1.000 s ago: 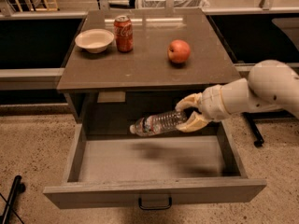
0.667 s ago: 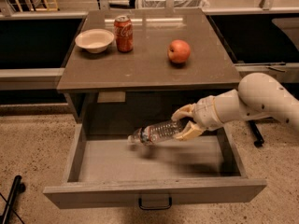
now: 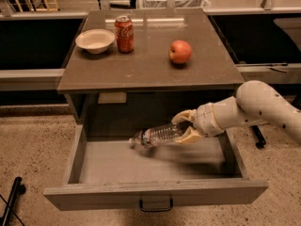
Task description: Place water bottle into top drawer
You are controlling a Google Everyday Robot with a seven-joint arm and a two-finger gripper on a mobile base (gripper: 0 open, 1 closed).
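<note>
The clear ribbed water bottle (image 3: 157, 135) lies nearly level, cap end to the left, inside the open top drawer (image 3: 155, 192) just above its grey floor. My gripper (image 3: 185, 126) comes in from the right on a white arm and is opening around the bottle's base end, one finger above it and one below. The drawer is pulled fully out below the table, its flat front panel with a small dark handle (image 3: 155, 204) facing the camera.
On the brown tabletop (image 3: 150, 72) stand a white bowl (image 3: 95, 40), a red Coca-Cola can (image 3: 124, 33) and a red apple (image 3: 180, 51). The drawer's side walls flank the bottle. A dark pole lies on the floor at lower left (image 3: 11, 200).
The gripper has moved down and a little left with the bottle, lowering it deeper into the drawer. The grip is opening.
</note>
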